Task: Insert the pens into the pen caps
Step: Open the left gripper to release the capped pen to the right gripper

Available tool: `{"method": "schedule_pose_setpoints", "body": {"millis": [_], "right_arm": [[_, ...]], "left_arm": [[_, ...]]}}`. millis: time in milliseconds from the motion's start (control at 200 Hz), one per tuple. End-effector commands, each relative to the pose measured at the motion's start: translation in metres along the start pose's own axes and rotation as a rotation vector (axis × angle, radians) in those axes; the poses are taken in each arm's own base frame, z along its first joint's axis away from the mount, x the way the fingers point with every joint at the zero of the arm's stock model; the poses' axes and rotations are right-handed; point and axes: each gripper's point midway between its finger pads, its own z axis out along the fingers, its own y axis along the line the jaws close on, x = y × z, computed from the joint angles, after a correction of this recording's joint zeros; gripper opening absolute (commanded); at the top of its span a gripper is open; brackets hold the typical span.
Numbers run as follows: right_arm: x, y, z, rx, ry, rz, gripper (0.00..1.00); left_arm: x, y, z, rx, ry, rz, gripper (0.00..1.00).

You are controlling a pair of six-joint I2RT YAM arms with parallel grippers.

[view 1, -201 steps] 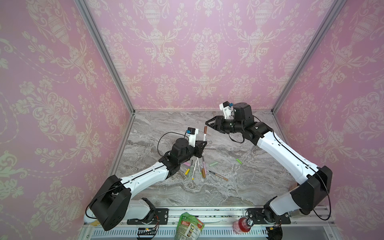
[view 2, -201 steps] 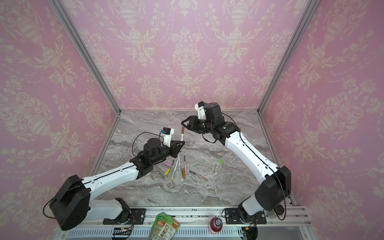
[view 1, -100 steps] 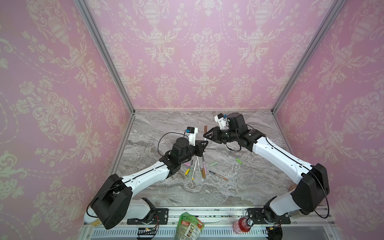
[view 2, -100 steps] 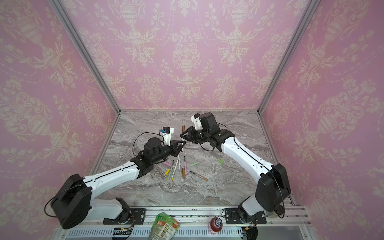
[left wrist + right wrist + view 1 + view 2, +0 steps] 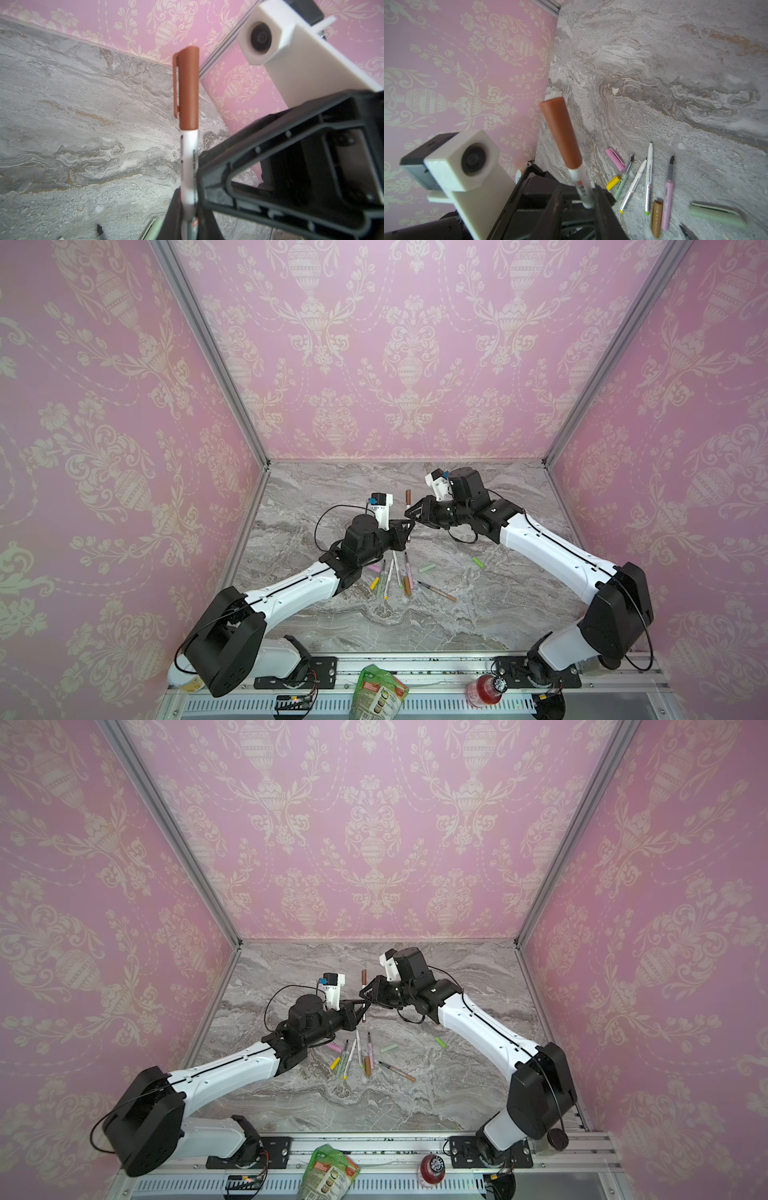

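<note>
The left gripper [image 5: 188, 209] clamps a white pen [image 5: 188, 158] upright, its brown cap [image 5: 188, 89] seated above the fingers, while the right gripper [image 5: 579, 199] brackets the barrel, whether gripping I cannot tell.

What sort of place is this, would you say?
Probably a staged robot test cell rather than a real room: pink damask wallpaper panels in aluminium framing, a marble-look tabletop, and two robot arms mounted on a front rail.

White pen [image 5: 581, 185], brown cap [image 5: 560, 133] fitted, stands between the dark fingers [image 5: 603, 207] of the right gripper [image 5: 581, 207]; contact cannot be determined. White camera housing [image 5: 463, 164]: 9 o'clock of the pen. On the marble table [image 5: 675, 72], 3 o'clock of the pen: loose pens [image 5: 648, 178], pink cap [image 5: 615, 159], yellow cap [image 5: 613, 182], tan cap [image 5: 656, 218], pale green cap [image 5: 716, 214].
</note>
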Motion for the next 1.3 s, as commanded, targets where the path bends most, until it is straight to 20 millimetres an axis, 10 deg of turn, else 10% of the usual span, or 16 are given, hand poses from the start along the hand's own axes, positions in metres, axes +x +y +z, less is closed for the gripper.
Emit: {"method": "schedule_pose_setpoints", "body": {"millis": [0,690,931,1291], "right_arm": [[0.010,-0.005,0.009,0.019,0.034,-0.022,0.26],[0.004,-0.018,0.017,0.082,0.030,-0.044,0.05],[-0.016,-0.033,0.016,0.137,-0.004,-0.007,0.04],[-0.035,-0.122,0.013,0.453,0.156,0.005,0.06]], "left_arm": [[-0.005,-0.017,0.003,0.062,-0.001,-0.013,0.00],[0.001,-0.014,0.011,0.059,0.030,-0.047,0.00],[0.015,0.007,-0.002,-0.021,0.038,0.003,0.56],[0.026,0.050,-0.032,-0.226,0.068,0.181,0.77]]}}
